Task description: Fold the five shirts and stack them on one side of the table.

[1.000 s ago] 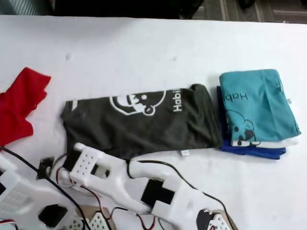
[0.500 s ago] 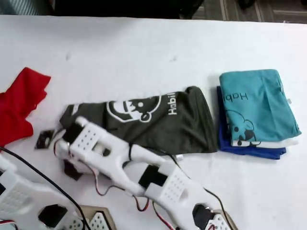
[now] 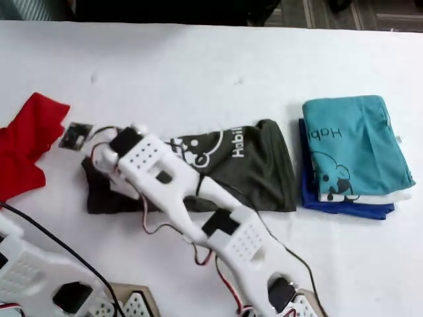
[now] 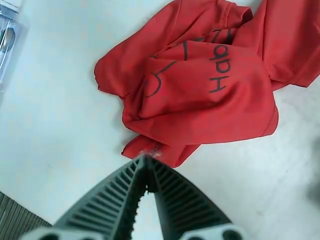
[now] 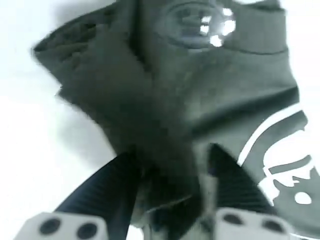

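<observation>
White lettering and a white cartoon figure are being shown on the dark shirt (image 3: 254, 172), which is lying across the middle of the white table (image 3: 198, 66); part of that print is being covered by the right arm (image 3: 198, 205) stretched over it. The shirt's end nearer the red shirt (image 3: 26, 142) is being pinched in a bunch by the right gripper (image 5: 170, 167), with cloth being crumpled between the jaws. Dark lettering and a drawn outline are being shown on the crumpled red shirt, and dark lettering with a cartoon on the folded teal shirt (image 3: 353, 142), which is being carried on top of a white shirt (image 3: 396, 196) and a blue shirt (image 3: 344, 208), both mostly hidden beneath it. The left gripper (image 4: 146, 162) is being kept pressed together just at the red shirt's hem; whether it is touching cannot be told. The red shirt is being cut off at the high view's edge
</observation>
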Controlling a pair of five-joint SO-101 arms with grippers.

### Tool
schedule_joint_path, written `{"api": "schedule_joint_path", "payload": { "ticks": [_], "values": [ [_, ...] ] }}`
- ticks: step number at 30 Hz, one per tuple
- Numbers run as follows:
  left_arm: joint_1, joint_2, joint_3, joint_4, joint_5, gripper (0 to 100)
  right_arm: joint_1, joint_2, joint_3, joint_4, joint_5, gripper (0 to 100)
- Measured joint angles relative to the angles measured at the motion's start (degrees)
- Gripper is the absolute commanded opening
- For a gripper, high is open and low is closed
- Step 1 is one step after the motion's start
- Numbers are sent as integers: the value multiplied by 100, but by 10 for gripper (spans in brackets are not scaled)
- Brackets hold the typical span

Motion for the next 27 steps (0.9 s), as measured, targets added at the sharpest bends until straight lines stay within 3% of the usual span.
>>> {"api": "schedule_joint_path", "payload": {
  "ticks": [5,11,14,19,27],
  "values": [
    [0,0,0,0,0,27,273,545,-360,70,0,394],
    [0,0,0,0,0,27,554,633,-1574,862,0,344],
    [0,0,0,0,0,27,615,633,-2145,1187,0,255],
    [0,0,0,0,0,27,404,624,-2312,1275,0,9],
    [0,0,0,0,0,27,-431,571,-2207,1248,9,20]
  ]
}}
